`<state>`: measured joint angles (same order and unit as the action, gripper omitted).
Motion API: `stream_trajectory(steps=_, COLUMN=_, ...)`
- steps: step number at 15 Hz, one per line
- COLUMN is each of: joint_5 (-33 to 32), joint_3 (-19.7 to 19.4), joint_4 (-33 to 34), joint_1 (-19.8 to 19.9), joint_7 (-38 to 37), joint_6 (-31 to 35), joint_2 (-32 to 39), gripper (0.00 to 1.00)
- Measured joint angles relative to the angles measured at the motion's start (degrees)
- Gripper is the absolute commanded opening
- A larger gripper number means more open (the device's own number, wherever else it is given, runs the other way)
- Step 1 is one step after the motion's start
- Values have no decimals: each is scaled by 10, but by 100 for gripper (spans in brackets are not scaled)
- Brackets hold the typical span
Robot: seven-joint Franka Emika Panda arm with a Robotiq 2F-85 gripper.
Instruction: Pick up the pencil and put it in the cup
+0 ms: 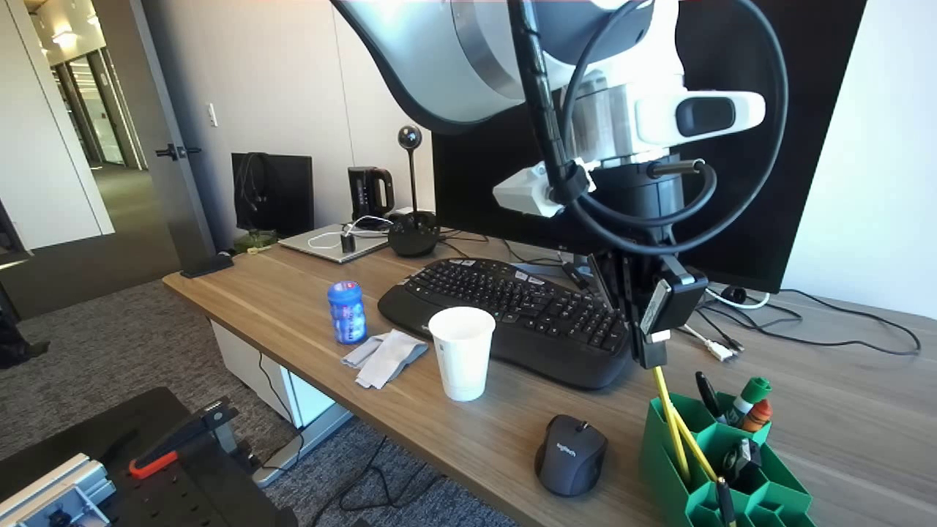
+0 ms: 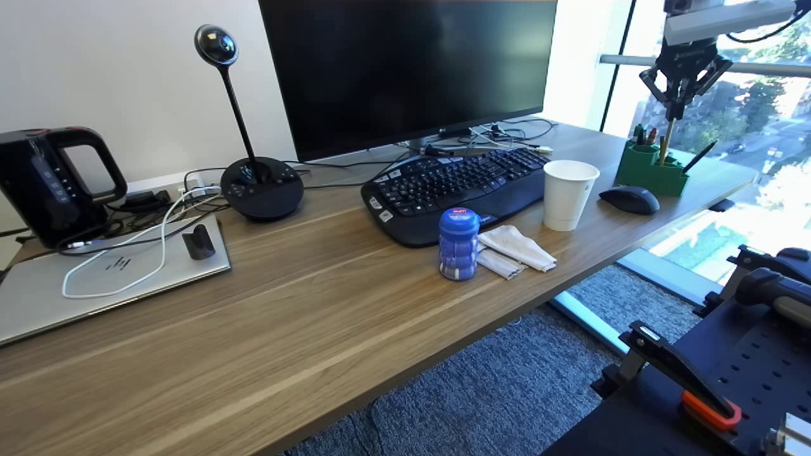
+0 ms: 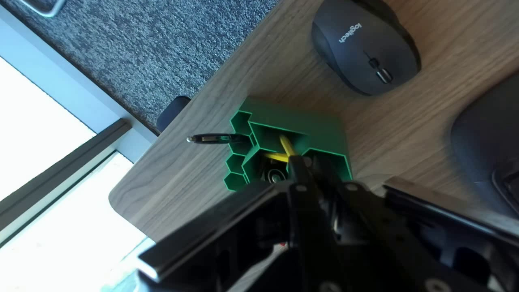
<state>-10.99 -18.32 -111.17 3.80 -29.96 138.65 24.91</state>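
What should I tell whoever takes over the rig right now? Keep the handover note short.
Tool: shut on the upper end of a slim yellow pencil.
Pencil: lower end inside the green holder with hexagonal cells.
Plain white tapered cup: upright on the wood-grain desk, beside the curved black keyboard; no pencil shows in it.
Done: pencil gripped.
Left: draw it clear of the holder, carry it to the cup, lower it in, release.

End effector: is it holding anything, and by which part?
A yellow pencil, by its upper end, at the tip of the closed end effector; its lower part is inside the green pencil holder.
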Motion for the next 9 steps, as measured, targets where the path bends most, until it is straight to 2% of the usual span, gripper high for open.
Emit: stream_trajectory(steps=9, joint_5=0, joint_3=4, joint_4=-40, joint_1=0, joint_7=36, joint_6=0, joint_2=-65, gripper=2)
